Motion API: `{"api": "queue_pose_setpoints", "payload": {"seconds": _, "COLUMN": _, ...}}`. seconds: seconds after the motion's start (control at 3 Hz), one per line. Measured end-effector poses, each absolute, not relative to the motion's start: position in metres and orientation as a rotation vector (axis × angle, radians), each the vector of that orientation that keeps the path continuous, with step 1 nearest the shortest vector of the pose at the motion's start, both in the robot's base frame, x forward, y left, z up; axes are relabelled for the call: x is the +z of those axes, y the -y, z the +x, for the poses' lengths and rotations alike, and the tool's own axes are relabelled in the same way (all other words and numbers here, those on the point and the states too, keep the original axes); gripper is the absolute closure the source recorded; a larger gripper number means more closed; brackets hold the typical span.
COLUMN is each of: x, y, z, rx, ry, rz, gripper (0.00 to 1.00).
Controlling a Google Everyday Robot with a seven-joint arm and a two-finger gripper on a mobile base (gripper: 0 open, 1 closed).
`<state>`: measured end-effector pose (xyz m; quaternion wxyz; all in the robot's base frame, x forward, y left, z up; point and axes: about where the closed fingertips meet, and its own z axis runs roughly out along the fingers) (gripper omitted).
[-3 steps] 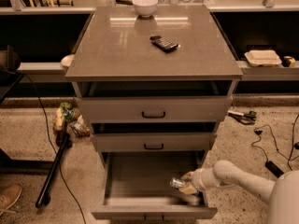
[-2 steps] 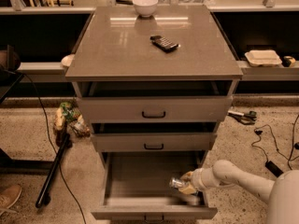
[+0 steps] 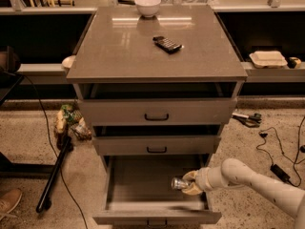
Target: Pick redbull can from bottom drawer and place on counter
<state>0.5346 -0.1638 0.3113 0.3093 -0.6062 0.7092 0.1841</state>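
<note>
The bottom drawer is pulled open, showing its flat grey floor. My gripper reaches in from the right and is shut on the redbull can, whose shiny silver end points left. The can lies sideways, just above the drawer floor near the right wall. The counter is the glossy grey-brown slab on top of the drawer unit. My white arm runs off to the lower right.
A white bowl and a black keypad handset sit on the counter. Two upper drawers are slightly open above the bottom one. Cables and tools lie on the floor at right, a black pole at left.
</note>
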Motion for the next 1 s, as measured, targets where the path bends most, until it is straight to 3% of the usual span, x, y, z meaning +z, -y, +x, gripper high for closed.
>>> {"api": "queue_pose_setpoints", "payload": {"seconds": 0.67, "x": 0.431, "y": 0.154, "z": 0.516, "rx": 0.362, "ry": -1.647, "rz": -1.782, "gripper": 1.00}}
{"api": "queue_pose_setpoints", "payload": {"seconds": 1.0, "x": 0.431, "y": 0.153, "z": 0.516, "rx": 0.364, "ry": -1.646, "rz": -1.782, "gripper": 1.00}}
